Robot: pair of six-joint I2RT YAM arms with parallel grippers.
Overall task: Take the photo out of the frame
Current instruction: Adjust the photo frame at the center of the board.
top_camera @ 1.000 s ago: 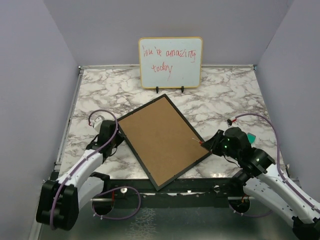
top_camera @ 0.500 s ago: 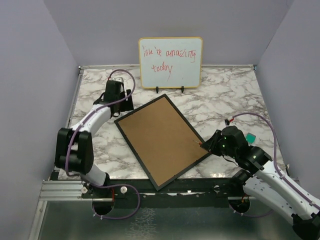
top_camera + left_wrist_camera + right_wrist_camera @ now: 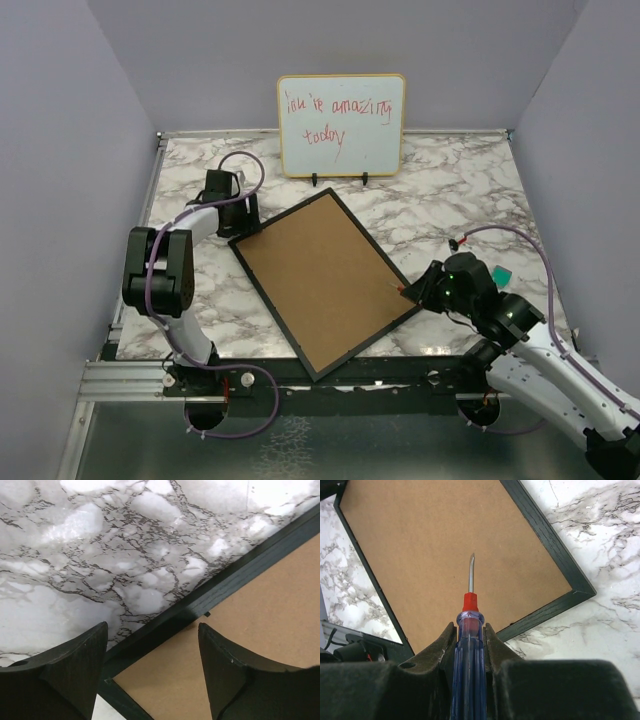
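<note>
The frame (image 3: 325,280) lies face down and askew on the marble table, its brown back panel up inside a thin black rim (image 3: 210,587). The photo is hidden beneath that panel. My left gripper (image 3: 243,222) hovers over the frame's far-left corner. In the left wrist view it (image 3: 152,627) is open, with rim and panel showing between its fingers (image 3: 75,670). My right gripper (image 3: 470,630) is shut on a blue-handled screwdriver (image 3: 469,655) with a red collar. The screwdriver's metal tip points over the back panel near the frame's right corner (image 3: 418,305).
A whiteboard (image 3: 341,125) with red handwriting stands on a small easel at the back of the table (image 3: 450,200). A small green object (image 3: 498,273) lies right of the right wrist. Grey walls close in the sides and back.
The left arm swung from the frame's near-left side up to its far-left corner, and its gripper went from shut to open. The right arm and screwdriver have not moved.
</note>
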